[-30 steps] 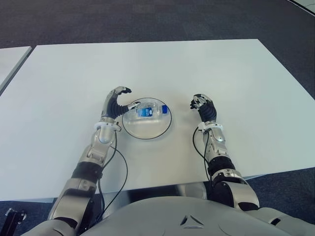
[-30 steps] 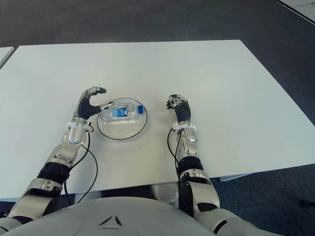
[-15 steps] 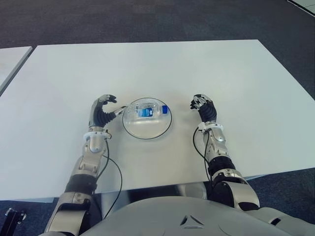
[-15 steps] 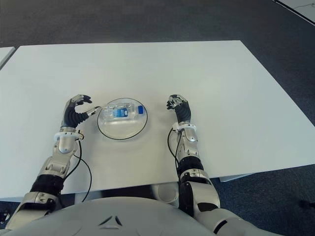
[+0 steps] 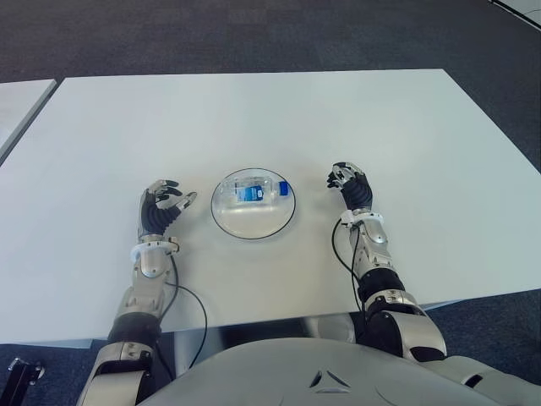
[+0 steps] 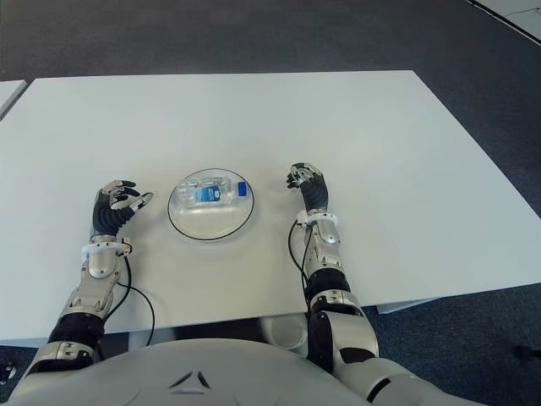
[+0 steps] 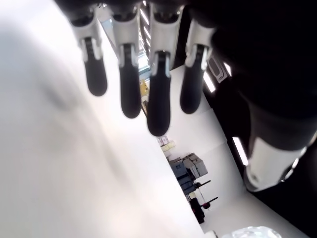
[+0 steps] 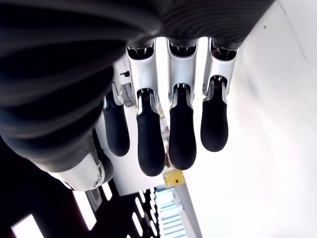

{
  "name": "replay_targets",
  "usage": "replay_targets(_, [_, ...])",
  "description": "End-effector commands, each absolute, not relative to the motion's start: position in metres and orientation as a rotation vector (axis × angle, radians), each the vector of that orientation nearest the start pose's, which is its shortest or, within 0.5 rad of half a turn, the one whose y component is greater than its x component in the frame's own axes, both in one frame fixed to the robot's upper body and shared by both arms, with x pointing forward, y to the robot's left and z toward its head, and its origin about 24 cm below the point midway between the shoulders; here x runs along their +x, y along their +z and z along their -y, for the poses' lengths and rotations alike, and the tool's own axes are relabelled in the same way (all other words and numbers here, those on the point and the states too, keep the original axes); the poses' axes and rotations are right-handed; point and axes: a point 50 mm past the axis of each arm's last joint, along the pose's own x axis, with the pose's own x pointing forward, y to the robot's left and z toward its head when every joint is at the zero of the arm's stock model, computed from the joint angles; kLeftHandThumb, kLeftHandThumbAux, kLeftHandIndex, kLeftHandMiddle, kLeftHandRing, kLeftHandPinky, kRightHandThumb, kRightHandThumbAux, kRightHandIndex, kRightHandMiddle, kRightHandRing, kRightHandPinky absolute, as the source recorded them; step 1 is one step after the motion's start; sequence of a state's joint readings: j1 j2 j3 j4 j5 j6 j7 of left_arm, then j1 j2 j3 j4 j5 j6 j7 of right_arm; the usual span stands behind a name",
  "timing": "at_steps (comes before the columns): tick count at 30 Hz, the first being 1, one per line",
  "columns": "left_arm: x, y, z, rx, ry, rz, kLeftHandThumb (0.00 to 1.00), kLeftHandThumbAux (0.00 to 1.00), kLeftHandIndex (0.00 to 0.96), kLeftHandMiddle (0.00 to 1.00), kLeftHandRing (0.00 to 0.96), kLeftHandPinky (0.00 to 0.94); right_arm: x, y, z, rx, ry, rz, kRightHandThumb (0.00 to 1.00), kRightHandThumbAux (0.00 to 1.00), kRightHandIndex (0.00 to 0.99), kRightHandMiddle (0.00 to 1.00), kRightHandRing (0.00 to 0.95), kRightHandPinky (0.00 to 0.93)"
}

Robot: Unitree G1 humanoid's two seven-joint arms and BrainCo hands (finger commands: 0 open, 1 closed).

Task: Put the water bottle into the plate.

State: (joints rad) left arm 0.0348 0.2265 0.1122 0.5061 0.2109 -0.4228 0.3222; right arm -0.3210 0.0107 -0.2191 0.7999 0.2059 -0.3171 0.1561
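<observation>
A white table (image 5: 254, 110) stood on dark carpet. Near its front edge sat a glass plate (image 5: 253, 222), and the water bottle (image 5: 251, 189) lay on its side in it — blue cap, blue label, its writing too small to read. The left hand (image 5: 161, 207) showed left of the plate, apart from it, fingers relaxed and empty. The right hand (image 5: 350, 183) showed right of the plate — fingers loose, holding nothing.
</observation>
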Motion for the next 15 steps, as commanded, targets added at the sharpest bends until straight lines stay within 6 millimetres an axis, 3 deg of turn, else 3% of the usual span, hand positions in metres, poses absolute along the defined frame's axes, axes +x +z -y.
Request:
replay_targets(1, [0.205,-0.033,-0.244,0.349,0.368,-0.082,0.948,0.651,0.406,0.515,0.512,0.810,0.261,-0.064,0.164,0.301,-0.069,-0.352,0.708,0.724,0.437,0.613,0.579,0.577])
replay_targets(9, [0.188,-0.050,-0.244,0.168,0.363,-0.149,0.947,0.650,0.412,0.511,0.521,0.817,0.261,-0.065,0.164,0.294,-0.069,-0.354,0.707,0.724,0.437,0.613,0.580,0.575])
replay_targets(11, [0.186,-0.052,-0.241,0.135,0.357,-0.166,0.888,0.659,0.422,0.534,0.707,0.829,0.261,-0.065,0.164,0.294,-0.070,-0.354,0.707,0.724,0.437,0.613,0.579,0.575])
replay_targets(15, [0.182,-0.057,-0.235,0.078,0.357,-0.196,0.857,0.665,0.424,0.546,0.803,0.835,0.261,-0.065,0.165,0.295,-0.069,-0.358,0.707,0.724,0.437,0.613,0.580,0.576])
